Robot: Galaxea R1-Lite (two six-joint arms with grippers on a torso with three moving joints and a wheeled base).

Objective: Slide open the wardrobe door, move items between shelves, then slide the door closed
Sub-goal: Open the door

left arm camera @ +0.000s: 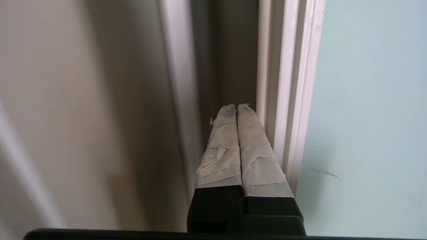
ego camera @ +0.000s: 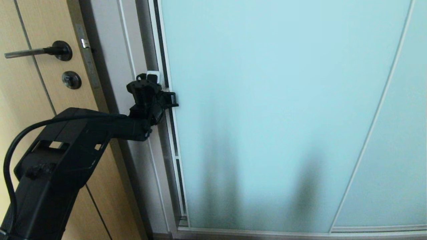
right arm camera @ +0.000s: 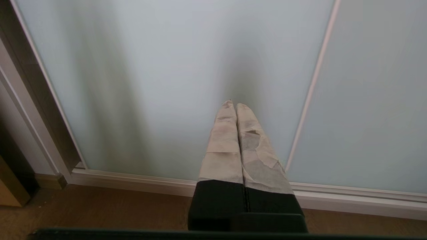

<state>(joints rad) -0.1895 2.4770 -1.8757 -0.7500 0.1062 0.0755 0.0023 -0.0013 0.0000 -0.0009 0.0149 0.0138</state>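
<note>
The left end effector [left arm camera: 237,108], tape-wrapped tips pressed together and empty, sat in the dark gap just beside the slim silver-white frame of the frosted aqua sliding wardrobe door [ego camera: 283,100], which stood slightly open. Pushed carelessly, the tips could skid off the narrow edge or jam against the grey jamb [ego camera: 110,66]. The right end effector [right arm camera: 236,106], likewise pinched together, hung idle before the glass.

Soft daylight; dark shadows streak the frosted sliding wardrobe door [ego camera: 283,116].
</note>
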